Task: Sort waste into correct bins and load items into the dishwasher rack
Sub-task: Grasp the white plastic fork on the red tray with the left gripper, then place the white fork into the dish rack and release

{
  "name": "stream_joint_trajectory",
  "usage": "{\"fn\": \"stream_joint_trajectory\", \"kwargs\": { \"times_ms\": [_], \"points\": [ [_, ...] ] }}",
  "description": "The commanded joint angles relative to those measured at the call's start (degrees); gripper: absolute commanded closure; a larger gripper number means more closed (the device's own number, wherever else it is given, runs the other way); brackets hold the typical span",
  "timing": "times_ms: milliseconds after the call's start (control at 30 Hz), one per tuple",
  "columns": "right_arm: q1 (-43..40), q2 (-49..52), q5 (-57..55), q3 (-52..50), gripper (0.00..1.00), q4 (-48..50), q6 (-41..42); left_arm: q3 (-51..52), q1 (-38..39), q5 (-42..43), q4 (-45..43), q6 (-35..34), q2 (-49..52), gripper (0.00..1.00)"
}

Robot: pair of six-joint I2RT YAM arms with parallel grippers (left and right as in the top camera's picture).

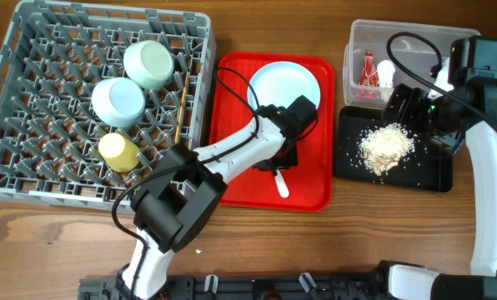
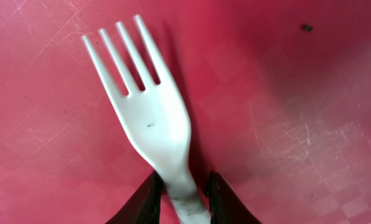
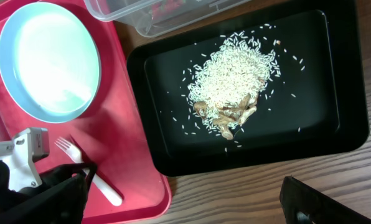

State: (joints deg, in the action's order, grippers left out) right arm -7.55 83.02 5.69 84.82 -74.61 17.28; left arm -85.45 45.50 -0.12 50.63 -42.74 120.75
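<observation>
The single white plastic fork [image 2: 154, 121] lies flat on the red tray [image 1: 311, 179], near its front edge. The left gripper [image 2: 182, 199] has its jaws drawn narrow, one against each side of the handle's neck. One white plate [image 1: 286, 83] sits at the tray's back, with bare tray to the fork's right. Two mint bowls [image 1: 148, 64], one yellow cup [image 1: 117, 151] and the chopsticks [image 1: 180, 108] rest in the rack [image 1: 32, 142], while the right gripper [image 1: 407, 107] hangs over the black tray [image 1: 432, 171] of crumbs [image 1: 386, 146], its jaws wide open.
</observation>
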Motion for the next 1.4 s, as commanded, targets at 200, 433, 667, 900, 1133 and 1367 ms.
{"fn": "stream_joint_trajectory", "kwargs": {
  "times_ms": [200, 433, 667, 900, 1133, 1367],
  "points": [
    [-0.1, 0.0, -0.6, -0.2, 0.00, -0.1, -0.7, 0.4, 0.4, 0.0, -0.2, -0.2, 1.5, 0.83],
    [-0.1, 0.0, -0.6, -0.2, 0.00, -0.1, -0.8, 0.4, 0.3, 0.0, -0.2, -0.2, 1.5, 0.91],
    [-0.1, 0.0, -0.6, -0.2, 0.00, -0.1, -0.8, 0.4, 0.3, 0.0, 0.8, -0.2, 0.4, 0.96],
    [-0.1, 0.0, -0.6, -0.2, 0.00, -0.1, -0.8, 0.4, -1.9, -3.0, 3.5, 1.2, -9.6, 0.96],
    [-0.1, 0.0, -0.6, -0.2, 0.00, -0.1, -0.8, 0.4, -18.3, -3.4, 3.6, 26.5, -22.8, 0.96],
    [-0.1, 0.0, -0.6, -0.2, 0.00, 0.0, -0.7, 0.4, -35.7, 0.9, -2.0, 46.6, -23.2, 0.96]
  ]
}}
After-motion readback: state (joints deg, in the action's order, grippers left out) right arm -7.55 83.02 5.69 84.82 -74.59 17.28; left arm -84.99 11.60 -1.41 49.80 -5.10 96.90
